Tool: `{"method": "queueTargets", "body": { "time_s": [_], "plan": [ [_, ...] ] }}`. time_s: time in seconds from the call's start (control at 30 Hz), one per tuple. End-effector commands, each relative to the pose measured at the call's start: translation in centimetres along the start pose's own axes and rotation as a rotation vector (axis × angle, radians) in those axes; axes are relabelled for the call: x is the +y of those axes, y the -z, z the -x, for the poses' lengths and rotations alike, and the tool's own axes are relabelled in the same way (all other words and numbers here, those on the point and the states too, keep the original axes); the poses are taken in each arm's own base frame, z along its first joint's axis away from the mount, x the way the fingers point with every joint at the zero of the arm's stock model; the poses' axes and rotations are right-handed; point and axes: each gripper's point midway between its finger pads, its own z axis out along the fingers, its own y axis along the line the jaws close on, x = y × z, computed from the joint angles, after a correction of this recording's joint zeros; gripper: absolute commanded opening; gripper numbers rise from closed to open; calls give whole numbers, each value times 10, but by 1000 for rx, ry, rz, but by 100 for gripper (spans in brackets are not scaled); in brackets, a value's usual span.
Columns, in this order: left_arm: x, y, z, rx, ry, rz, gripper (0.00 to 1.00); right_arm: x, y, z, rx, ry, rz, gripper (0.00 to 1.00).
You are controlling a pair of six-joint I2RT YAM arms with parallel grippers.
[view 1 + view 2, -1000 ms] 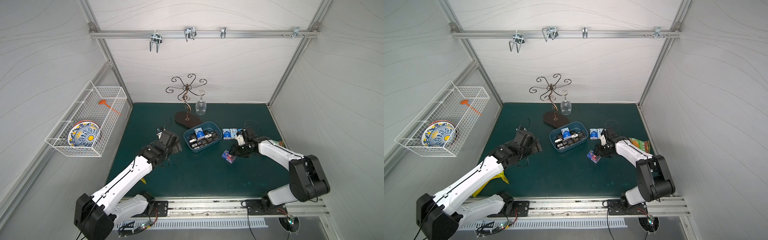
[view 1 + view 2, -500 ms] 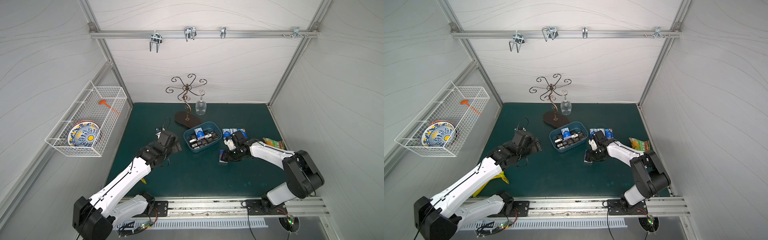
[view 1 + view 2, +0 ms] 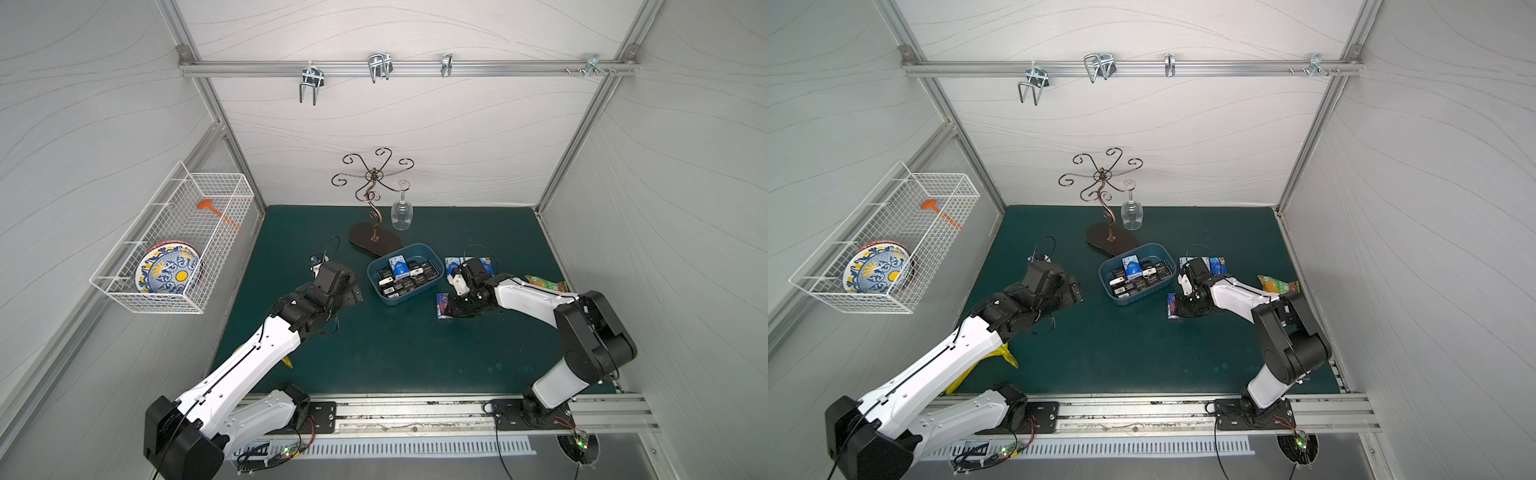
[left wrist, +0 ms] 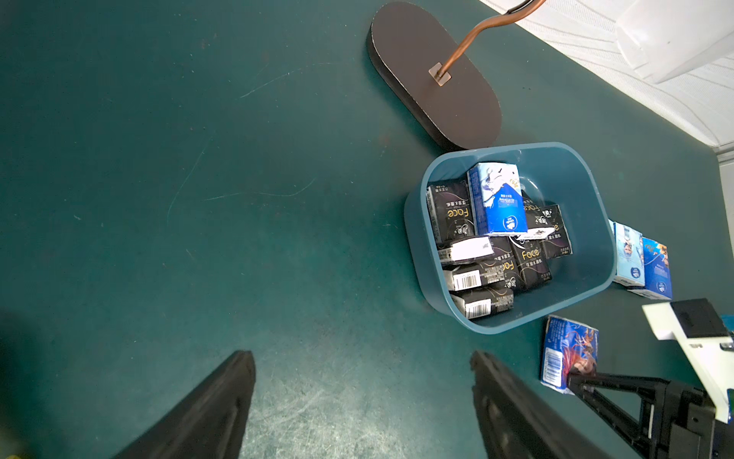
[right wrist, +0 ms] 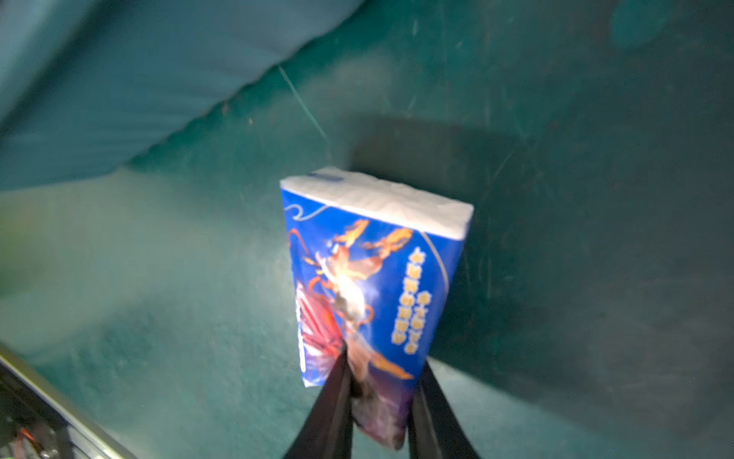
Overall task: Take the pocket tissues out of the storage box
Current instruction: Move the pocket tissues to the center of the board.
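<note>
The blue storage box point(image 3: 409, 300) point(image 3: 1133, 301) point(image 4: 416, 246) sits mid-table. It holds several pocket tissues point(image 3: 405, 276) point(image 3: 1138, 276) point(image 4: 496, 238), mostly black packs with one blue-white pack on top. My right gripper point(image 3: 451, 307) point(image 3: 1179, 309) point(image 5: 381, 381) is shut on one end of a blue picture pack point(image 3: 443, 305) point(image 4: 566, 349) point(image 5: 369, 278), low over the mat just outside the box. Three more blue packs point(image 3: 453, 262) point(image 4: 641, 262) lie on the mat beyond the box. My left gripper point(image 3: 353, 291) point(image 4: 363, 365) hangs open over bare mat on the box's other side.
A brown stand point(image 3: 374, 243) with a hanging wine glass point(image 3: 402, 214) is right behind the box. A green-orange snack bag point(image 3: 544, 283) lies near the right arm. A wire basket point(image 3: 174, 241) with a plate hangs on the left wall. Something yellow point(image 3: 1005, 355) lies under the left arm.
My right gripper slid left along the mat with the blue pack and closed on it. The left arm stayed about where it was.
</note>
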Motion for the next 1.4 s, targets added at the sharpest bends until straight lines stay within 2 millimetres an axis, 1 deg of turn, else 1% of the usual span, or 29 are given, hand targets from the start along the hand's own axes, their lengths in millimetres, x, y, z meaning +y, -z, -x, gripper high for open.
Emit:
{"method": "queueTargets", "body": {
  "time_s": [0.0, 0.2, 0.3, 0.37, 0.57, 0.63, 0.73, 0.93, 1.07, 1.13, 1.2, 1.27, 1.37],
  "plan": [
    [-5, 4, 9, -31, 2, -19, 89, -30, -10, -10, 29, -95, -41, 21],
    [-5, 3, 10, -31, -1, -9, 89, -53, 11, 4, -27, -164, -42, 20],
    [-7, 2, 11, -29, -3, -10, 89, -61, 16, 10, -32, -181, -21, 20],
    [-8, 3, 12, -30, -2, -11, 89, -58, 16, 14, -15, -169, 10, 20],
    [-9, 3, 16, -36, -8, -3, 89, -59, 9, 17, 32, -140, -9, 20],
    [-9, 3, 16, -37, -9, -3, 89, -56, 8, 19, 37, -132, 1, 21],
    [-11, 2, 15, -29, -6, -8, 89, -51, 6, 21, 50, -111, 8, 23],
    [-10, 3, 15, -32, -3, -6, 89, -45, 4, 31, 62, -96, 19, 25],
    [-8, 5, 17, -40, -3, -3, 89, -46, 1, 32, 75, -95, 15, 27],
    [-7, 6, 16, -40, -3, -1, 89, -48, 0, 34, 75, -95, 1, 29],
    [-6, 6, 16, -42, -3, 2, 89, -51, 1, 36, 65, -103, -9, 35],
    [-6, 6, 17, -44, -3, 2, 89, -52, 2, 39, 55, -103, -17, 40],
    [-5, 6, 16, -46, -3, 5, 89, -51, 5, 44, 43, -99, -22, 42]
  ]
}}
